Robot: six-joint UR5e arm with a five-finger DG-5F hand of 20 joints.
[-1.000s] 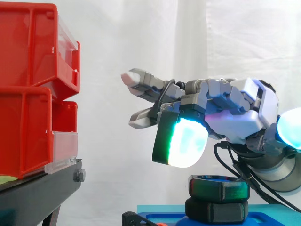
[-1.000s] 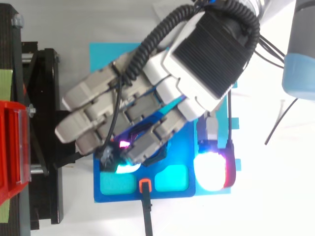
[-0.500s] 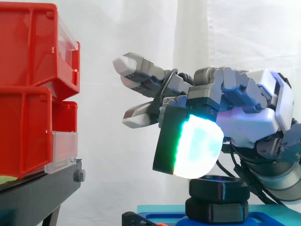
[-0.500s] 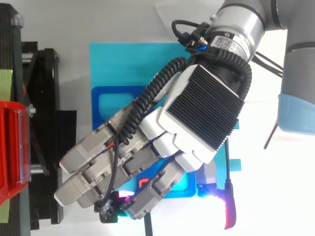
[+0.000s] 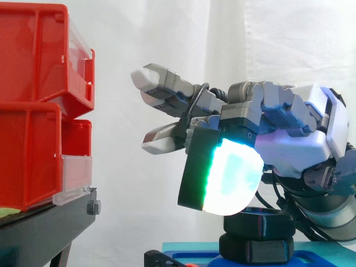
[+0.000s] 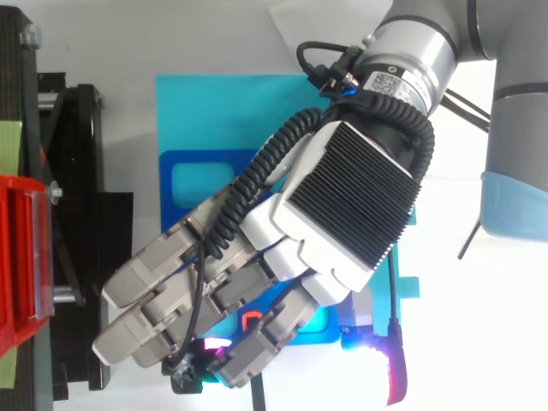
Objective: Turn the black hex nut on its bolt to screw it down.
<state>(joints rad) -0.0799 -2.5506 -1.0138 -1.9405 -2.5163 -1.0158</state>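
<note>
Glossy red plastic bins (image 5: 33, 100), matt black nut (image 5: 268, 225), white cloth curtain (image 5: 167, 44).

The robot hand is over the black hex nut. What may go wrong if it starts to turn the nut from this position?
1. The robot hand has only one finger pad near the black hex nut. Its other fingers stretch away from the nut, so a turn may slip without moving it.
2. In the top view those fingers end close to the black stand, so a wide twist might strike it.
</note>
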